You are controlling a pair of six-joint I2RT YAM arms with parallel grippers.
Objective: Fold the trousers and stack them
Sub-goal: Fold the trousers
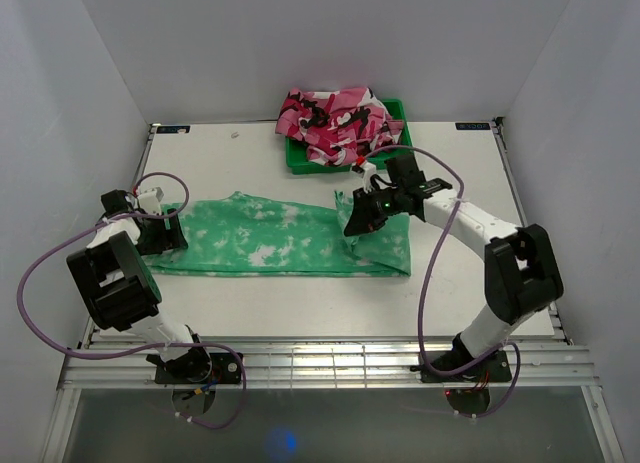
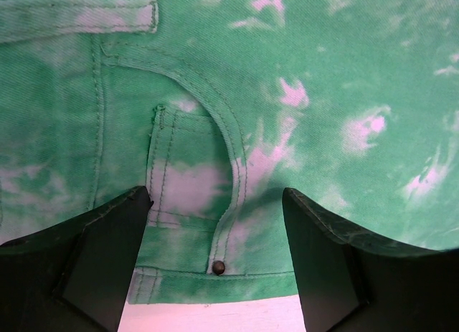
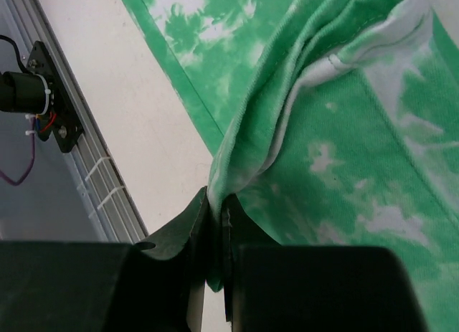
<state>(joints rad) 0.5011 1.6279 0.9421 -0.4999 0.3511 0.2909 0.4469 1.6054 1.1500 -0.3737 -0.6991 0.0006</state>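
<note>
The green tie-dye trousers [image 1: 270, 239] lie lengthwise across the middle of the table, waist end at the left. My left gripper [image 1: 160, 233] hovers open over the waist; in the left wrist view its gripper [image 2: 215, 239] frames a front pocket and a small rivet [image 2: 218, 267] near the waistband edge, with nothing between its fingers. My right gripper [image 1: 358, 223] is shut on a bunched fold of the trousers [image 3: 337, 131] at the leg end, lifting it off the table. The right wrist view shows the gripper [image 3: 217, 217] pinching green cloth.
A green bin [image 1: 398, 111] at the back of the table holds pink patterned garments [image 1: 338, 121]. The white tabletop [image 1: 300, 303] runs to a metal rail [image 1: 320, 368] at the near edge. Purple cables loop beside both arms.
</note>
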